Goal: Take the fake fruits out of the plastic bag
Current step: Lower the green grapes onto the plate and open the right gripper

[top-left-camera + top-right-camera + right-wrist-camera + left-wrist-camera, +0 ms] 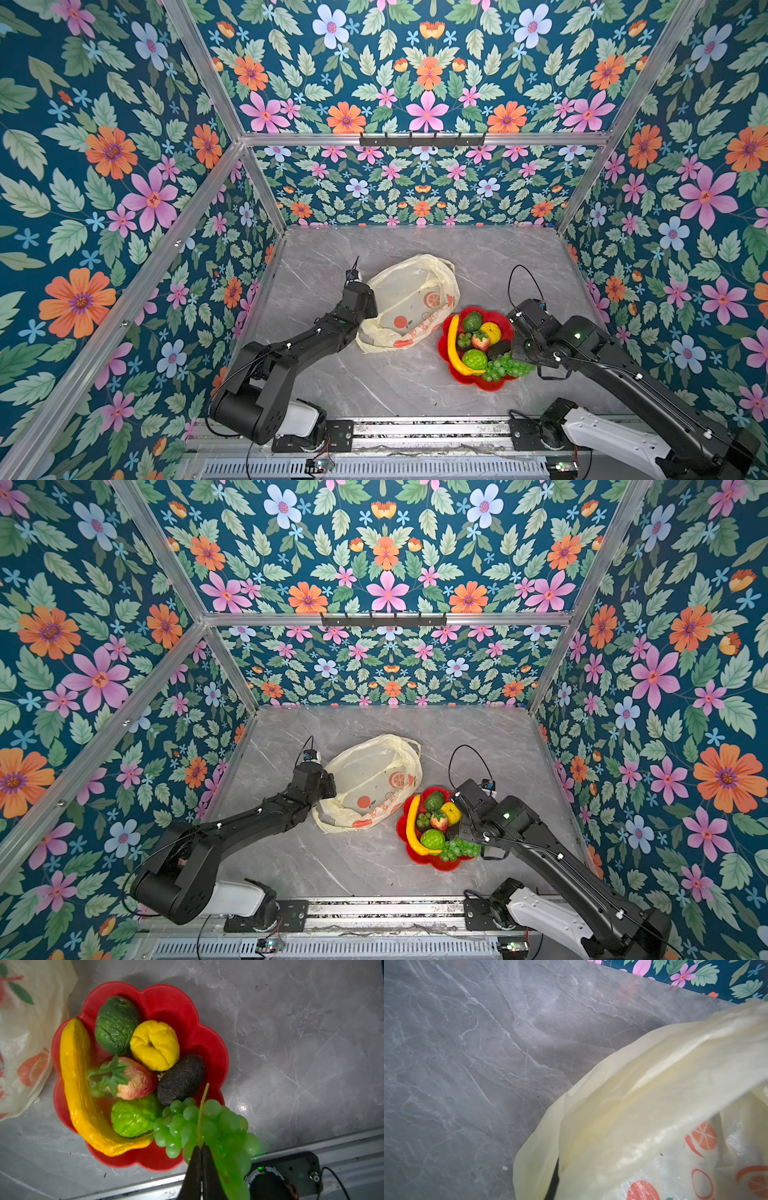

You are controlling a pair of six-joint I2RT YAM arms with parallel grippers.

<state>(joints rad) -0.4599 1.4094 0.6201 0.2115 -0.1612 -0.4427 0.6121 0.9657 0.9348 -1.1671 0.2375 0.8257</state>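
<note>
We judge unloading nearly done: right fingers pinch the green grape bunch by its stem, red plate just beyond them; left fingers clamp the plastic bag. Next: release.

In both top views the left hand is hidden under its own arm's wrist at the plastic bag. The left wrist view shows only a dark sliver of it between folds, so its grip cannot be seen, and that view's edges cut the bag off. The bag's red lettering is too small to read.

The right hand is likewise covered in both top views. The right wrist view shows only its closed tips on the stem of the large grape bunch, whose nearest grapes blur. The right arm hides the red plate rim facing the surface right edge. The small grape bunch lies mostly under the strawberry and banana.
</note>
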